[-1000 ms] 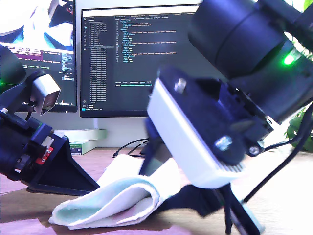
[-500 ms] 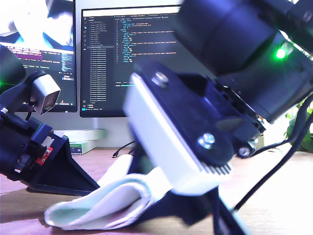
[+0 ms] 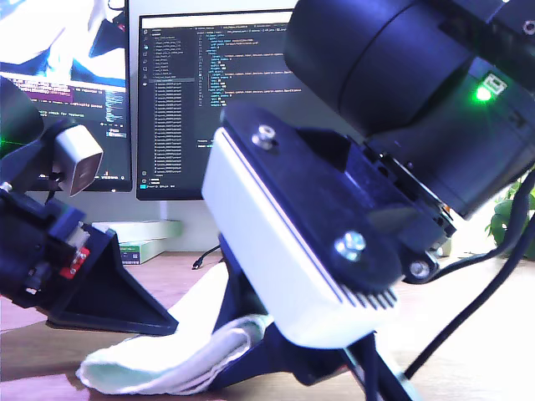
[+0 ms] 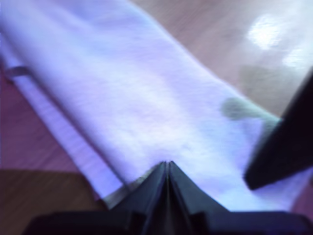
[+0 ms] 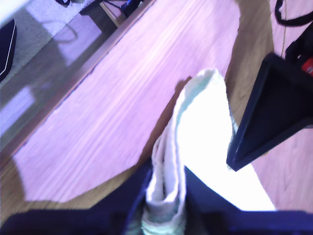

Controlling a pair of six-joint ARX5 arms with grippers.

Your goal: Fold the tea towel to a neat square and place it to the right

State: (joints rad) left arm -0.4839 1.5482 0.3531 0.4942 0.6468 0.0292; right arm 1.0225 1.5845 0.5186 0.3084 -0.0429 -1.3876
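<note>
Folding is in hand: the tea towel (image 3: 167, 368) lies doubled on the wooden table (image 3: 468, 342), low toward the exterior view's left. My second gripper (image 5: 165, 196) is clamped on the layered edge — cloth bunched between its fingers. My first gripper (image 4: 167, 169) has its jaws pressed together at the towel's edge; whether cloth is pinched there cannot be told. Next move, in my judgement — carrying the held edge across squarely.

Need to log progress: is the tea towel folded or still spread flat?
Folded. The tea towel lies doubled in stacked layers on the table, one end pinched between my second end effector's fingers.
</note>
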